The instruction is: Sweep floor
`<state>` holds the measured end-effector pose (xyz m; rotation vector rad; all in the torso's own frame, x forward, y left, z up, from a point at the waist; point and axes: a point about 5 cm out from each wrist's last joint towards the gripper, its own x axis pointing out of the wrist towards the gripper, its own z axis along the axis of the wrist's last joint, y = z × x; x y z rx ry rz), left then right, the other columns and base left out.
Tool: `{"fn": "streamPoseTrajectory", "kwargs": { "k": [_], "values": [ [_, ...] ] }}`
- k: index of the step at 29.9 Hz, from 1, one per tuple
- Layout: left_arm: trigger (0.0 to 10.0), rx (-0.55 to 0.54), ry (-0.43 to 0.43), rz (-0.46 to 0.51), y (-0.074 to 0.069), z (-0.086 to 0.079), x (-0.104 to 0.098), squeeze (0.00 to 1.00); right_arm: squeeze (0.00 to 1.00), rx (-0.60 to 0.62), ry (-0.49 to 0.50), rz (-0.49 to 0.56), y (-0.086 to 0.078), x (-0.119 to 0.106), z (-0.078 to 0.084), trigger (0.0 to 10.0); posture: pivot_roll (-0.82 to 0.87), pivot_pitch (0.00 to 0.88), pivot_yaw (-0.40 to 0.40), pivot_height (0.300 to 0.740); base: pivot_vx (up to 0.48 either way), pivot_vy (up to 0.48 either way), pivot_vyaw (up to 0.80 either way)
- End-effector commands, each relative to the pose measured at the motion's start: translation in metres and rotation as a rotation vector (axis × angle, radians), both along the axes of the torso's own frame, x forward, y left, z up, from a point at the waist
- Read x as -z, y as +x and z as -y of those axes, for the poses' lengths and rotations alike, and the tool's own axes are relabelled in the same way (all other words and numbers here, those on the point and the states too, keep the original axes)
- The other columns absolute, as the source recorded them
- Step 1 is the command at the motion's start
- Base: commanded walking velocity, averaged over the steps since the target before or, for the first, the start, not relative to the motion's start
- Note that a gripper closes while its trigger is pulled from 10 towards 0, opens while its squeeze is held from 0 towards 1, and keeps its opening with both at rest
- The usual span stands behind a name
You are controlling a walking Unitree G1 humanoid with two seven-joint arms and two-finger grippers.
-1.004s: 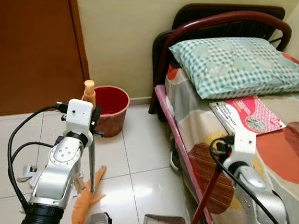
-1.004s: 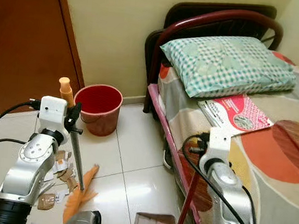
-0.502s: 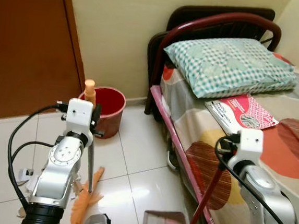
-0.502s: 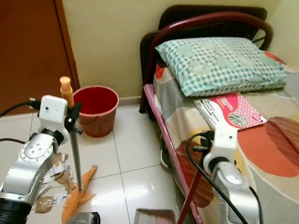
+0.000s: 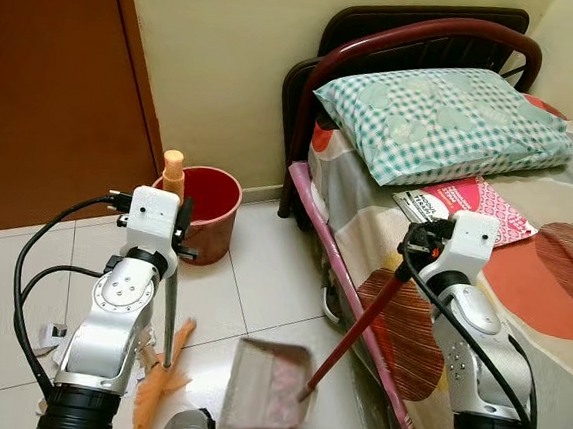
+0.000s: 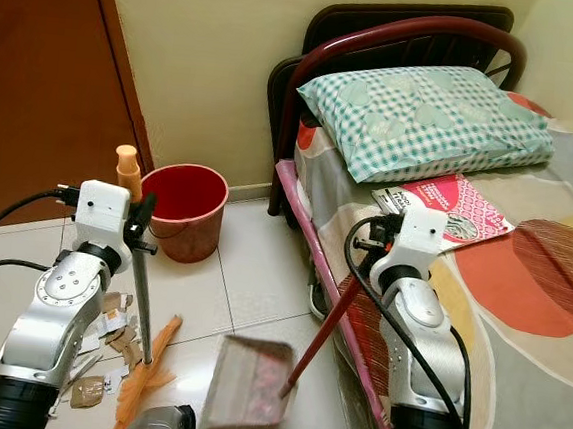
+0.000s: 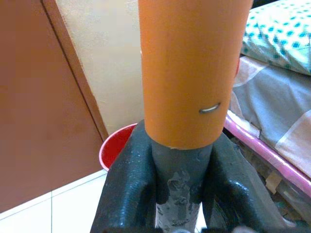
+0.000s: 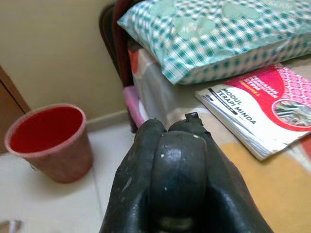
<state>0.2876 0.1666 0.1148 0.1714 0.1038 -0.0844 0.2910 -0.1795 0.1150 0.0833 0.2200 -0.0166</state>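
My left gripper [image 5: 179,232] is shut on the grey shaft of a broom [image 5: 173,310], just below its orange handle end [image 7: 189,68]. The broom stands nearly upright, with its orange bristles [image 5: 161,389] on the white tiles. My right gripper [image 5: 412,248] is shut on the top of a dustpan's long red handle [image 5: 357,321]. The handle slants down to the grey dustpan [image 5: 263,385], which tilts just right of the bristles. Paper scraps [image 6: 114,328] lie on the floor to the broom's left.
A red bucket [image 5: 199,207] stands by the wall beyond the broom, next to a brown door [image 5: 47,83]. A bed with a pink rail [image 5: 318,222] runs along the right, bearing a checked pillow [image 5: 441,113] and a red book [image 5: 473,206]. A shoe [image 5: 331,301] lies under the bed.
My right arm has swung left and forward, carrying the dustpan from the bed's edge toward the broom's bristles. The left arm and broom have held still.
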Motion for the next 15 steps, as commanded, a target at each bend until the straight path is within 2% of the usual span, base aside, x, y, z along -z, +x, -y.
{"fn": "streamPoseTrajectory", "kwargs": {
  "k": [1,3,10,15],
  "values": [
    [10.0,-0.008,0.018,0.042,0.0019,-0.0033,-0.0104,0.0,0.0,-0.002,-0.042,-0.036,-0.0005,0.0048,-0.0012,10.0,-0.01,0.04,-0.024,0.74,0.0,0.0,0.0],
    [10.0,-0.008,0.017,0.039,0.0018,-0.0028,-0.0099,0.0,0.0,-0.024,-0.041,-0.064,-0.0021,0.0109,-0.0055,10.0,-0.01,0.04,-0.024,0.74,0.0,0.0,0.0],
    [10.0,0.0,0.013,0.042,0.0023,-0.0001,-0.0111,0.0,0.0,0.002,-0.019,-0.025,0.0007,0.007,-0.001,10.0,-0.01,0.046,-0.025,0.74,0.0,0.0,0.0],
    [10.0,0.001,0.014,0.041,0.0023,0.0,-0.0104,0.0,0.0,-0.007,-0.022,-0.046,0.0,0.0109,-0.0036,10.0,-0.02,0.035,-0.023,0.74,0.0,0.0,0.0]
  ]
}}
